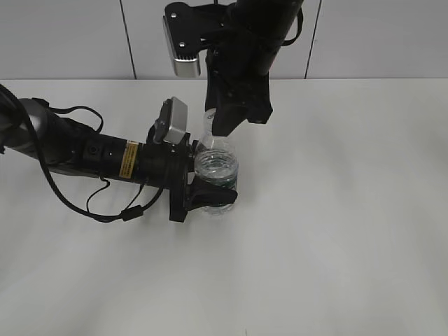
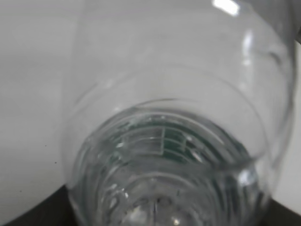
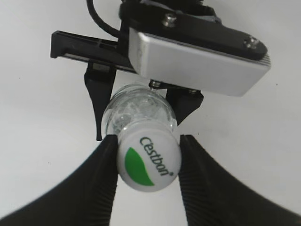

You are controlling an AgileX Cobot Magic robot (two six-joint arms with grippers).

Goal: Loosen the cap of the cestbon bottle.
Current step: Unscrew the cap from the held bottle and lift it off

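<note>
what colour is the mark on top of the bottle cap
Green, a leaf shape on the white cap, clearest in the right wrist view.

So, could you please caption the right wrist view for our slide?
Right gripper clamps the white cap while the left gripper holds the cestbon bottle.

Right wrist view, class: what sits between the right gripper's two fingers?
The cap, white with a green leaf mark, fills the gap; the right gripper has both fingers against its sides, atop the cestbon bottle.

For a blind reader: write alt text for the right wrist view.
A black pincer grips a white bottle cap marked "Cestbon" with a green leaf. Behind it, the other arm's pincer holds the clear bottle over a white table.
</note>
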